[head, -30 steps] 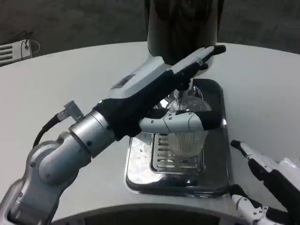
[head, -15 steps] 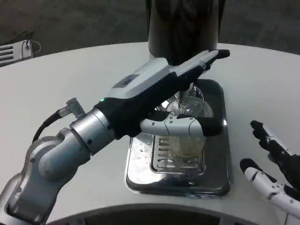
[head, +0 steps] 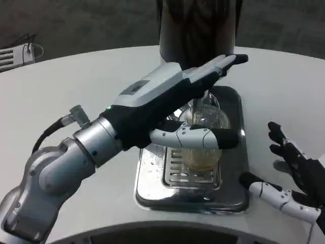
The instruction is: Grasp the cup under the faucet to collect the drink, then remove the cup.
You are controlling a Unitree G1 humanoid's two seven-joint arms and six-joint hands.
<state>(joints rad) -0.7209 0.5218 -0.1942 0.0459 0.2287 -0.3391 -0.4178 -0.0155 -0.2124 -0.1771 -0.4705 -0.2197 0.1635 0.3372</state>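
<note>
**Spill risk at cup removal**

Currently the dispenser (head: 198, 25) stands at the surface's (head: 76, 86) far edge, the drip tray (head: 238, 168) before it. The left robot hand (head: 172, 109) hovers open above the ribbed cup (head: 203, 152) under the faucet (head: 205, 96); liquid shows inside. A tilted or hasty withdrawal could slop it. The right robot hand (head: 294, 178) hovers spread, holding nothing, just beside the tray.

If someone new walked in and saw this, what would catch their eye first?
Most likely the left hand, stretched across the middle and held open above the ribbed clear cup on the metal drip tray. Next, the dark dispenser looming behind it, and the right hand hovering open at the lower right.
</note>
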